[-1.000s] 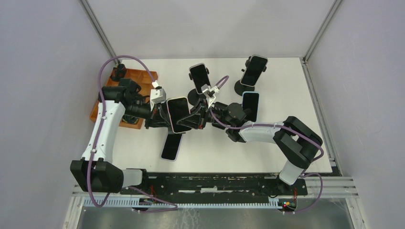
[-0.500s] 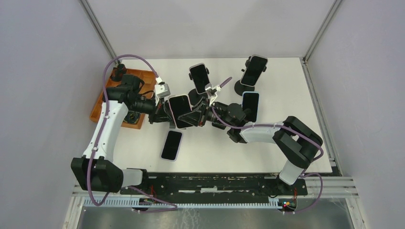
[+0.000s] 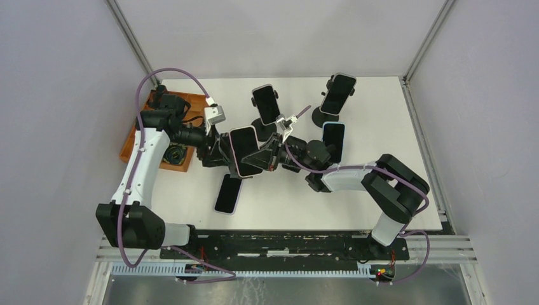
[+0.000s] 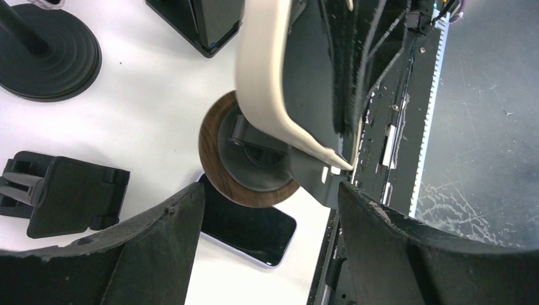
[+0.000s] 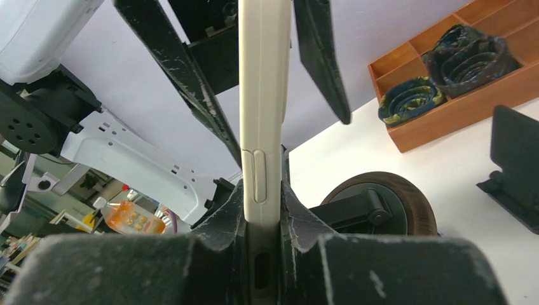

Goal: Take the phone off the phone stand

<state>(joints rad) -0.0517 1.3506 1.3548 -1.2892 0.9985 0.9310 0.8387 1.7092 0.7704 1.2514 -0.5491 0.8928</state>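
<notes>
A phone [image 3: 245,151] in a cream case is held tilted above mid-table. My right gripper [image 5: 262,210] is shut on its lower edge; from above, this gripper [image 3: 269,156] sits to the phone's right. My left gripper [image 4: 270,197] is open, and its two black fingers [image 5: 171,63] stand either side of the phone's upper part without pinching it. The phone stand [image 4: 249,159], with a grey arm on a round wood-rimmed base [image 5: 388,202], sits under the phone [image 4: 267,82]. Whether the phone rests in its cradle cannot be told.
A second phone [image 3: 229,194] lies flat on the table near the stand. Three more phones stand in holders at the back [image 3: 266,105], [image 3: 337,94] and right [image 3: 333,141]. An orange wooden tray [image 3: 143,143] sits at the left. A bare black holder [image 4: 63,197] lies nearby.
My left gripper has gone from shut to open. The phone and both grippers have shifted slightly. The right gripper keeps its hold on the phone.
</notes>
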